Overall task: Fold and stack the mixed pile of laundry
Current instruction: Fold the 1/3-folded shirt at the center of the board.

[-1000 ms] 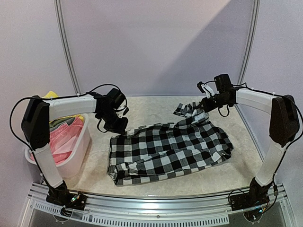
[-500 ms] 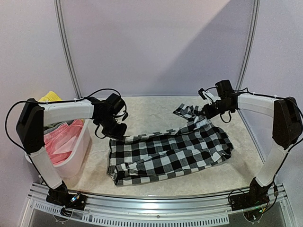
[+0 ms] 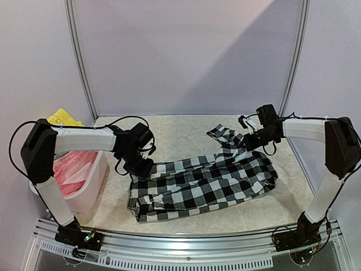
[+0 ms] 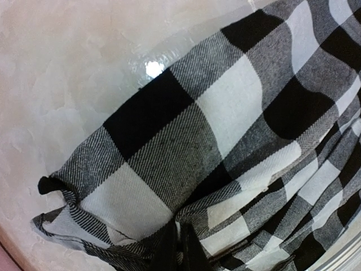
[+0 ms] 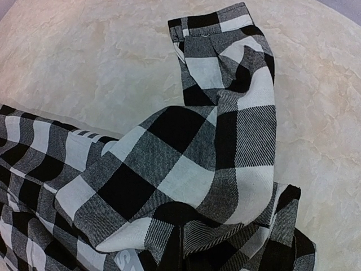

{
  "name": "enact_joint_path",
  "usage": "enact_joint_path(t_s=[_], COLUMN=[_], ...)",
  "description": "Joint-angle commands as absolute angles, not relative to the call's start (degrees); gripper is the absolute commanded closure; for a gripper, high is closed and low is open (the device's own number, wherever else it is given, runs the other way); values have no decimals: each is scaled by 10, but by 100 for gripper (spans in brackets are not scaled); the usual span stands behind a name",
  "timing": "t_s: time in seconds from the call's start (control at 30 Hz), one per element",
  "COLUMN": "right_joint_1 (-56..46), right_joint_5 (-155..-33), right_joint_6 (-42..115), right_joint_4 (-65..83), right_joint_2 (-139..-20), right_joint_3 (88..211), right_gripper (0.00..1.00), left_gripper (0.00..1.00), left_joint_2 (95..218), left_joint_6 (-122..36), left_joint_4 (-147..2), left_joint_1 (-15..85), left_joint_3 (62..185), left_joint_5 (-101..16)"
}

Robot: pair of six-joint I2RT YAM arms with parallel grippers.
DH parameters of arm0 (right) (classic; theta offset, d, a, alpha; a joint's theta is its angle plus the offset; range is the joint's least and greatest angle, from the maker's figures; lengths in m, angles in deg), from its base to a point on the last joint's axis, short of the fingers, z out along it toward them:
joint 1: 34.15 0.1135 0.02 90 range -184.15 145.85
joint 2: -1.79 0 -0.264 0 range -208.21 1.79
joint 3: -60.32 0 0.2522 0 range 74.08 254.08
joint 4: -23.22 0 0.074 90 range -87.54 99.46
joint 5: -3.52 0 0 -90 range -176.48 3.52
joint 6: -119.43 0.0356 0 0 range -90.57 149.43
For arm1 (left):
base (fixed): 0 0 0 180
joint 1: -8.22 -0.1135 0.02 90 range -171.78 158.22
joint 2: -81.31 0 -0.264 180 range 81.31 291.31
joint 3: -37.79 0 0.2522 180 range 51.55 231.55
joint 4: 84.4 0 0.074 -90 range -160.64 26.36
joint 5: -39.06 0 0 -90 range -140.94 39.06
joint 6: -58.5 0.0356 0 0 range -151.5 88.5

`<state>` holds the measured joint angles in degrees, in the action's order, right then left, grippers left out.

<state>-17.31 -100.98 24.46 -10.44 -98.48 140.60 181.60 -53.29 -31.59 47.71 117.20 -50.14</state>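
Black-and-white checked shirt [image 3: 203,183]: lies spread across the marble-look table [image 3: 180,132], one sleeve trailing toward the back. Left gripper [image 3: 142,167]: clenched on the shirt's left edge. Right gripper [image 3: 249,141]: clenched on cloth by the sleeve. White plastic basket [image 3: 96,186], left of the shirt: holds a pink garment [image 3: 70,175]; a yellow garment [image 3: 63,118] sits at its far end.

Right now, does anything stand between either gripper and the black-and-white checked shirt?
Nothing visible does. The left gripper is shut on the far left corner of the black-and-white checked shirt, and the right gripper is shut on its far right edge near the sleeve. Only shirt cloth and pale marbled tabletop lie between them.
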Motion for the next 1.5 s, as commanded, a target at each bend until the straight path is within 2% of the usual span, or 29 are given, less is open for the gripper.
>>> enact_joint_path(t_s=[0.0,0.17,0.2,0.3,0.37,0.43,0.53,0.57,0.73,0.87,1.07,1.47], right_joint_1=[-171,-172,-172,-172,-173,-173,-178,-180,-193,-198,-199,-200], right_joint_5=[-1007,-1001,-997,-986,-982,-978,-977,-976,-947,-933,-937,-979], right_joint_6=[264,273,276,282,285,288,292,292,292,292,333,359], right_joint_4=[-104,-123,-129,-147,-160,-175,-203,-209,-225,-205,-186,-198], right_joint_2=[-994,-995,-993,-987,-982,-975,-962,-957,-926,-925,-1006,-1217], right_joint_3=[1386,1379,1378,1379,1384,1393,1407,1411,1435,1463,1553,1764], right_gripper=[99,93,89,80,72,65,56,51,36,27,25,26], left_gripper=[97,84,80,56,47,44,44,46,55,60,64,66], left_joint_2=[1816,1791,1780,1725,1692,1674,1689,1699,1765,1817,1860,1866], left_joint_6=[-540,-545,-546,-550,-548,-544,-538,-538,-537,-539,-539,-544], left_joint_4=[-323,-313,-307,-297,-292,-287,-283,-283,-294,-301,-299,-303], left_joint_1=[487,492,493,494,494,491,482,480,477,476,475,481], left_joint_3=[1158,1143,1141,1138,1139,1146,1168,1177,1221,1247,1243,1166], left_joint_5=[-508,-508,-516,-537,-551,-566,-572,-570,-546,-535,-527,-525])
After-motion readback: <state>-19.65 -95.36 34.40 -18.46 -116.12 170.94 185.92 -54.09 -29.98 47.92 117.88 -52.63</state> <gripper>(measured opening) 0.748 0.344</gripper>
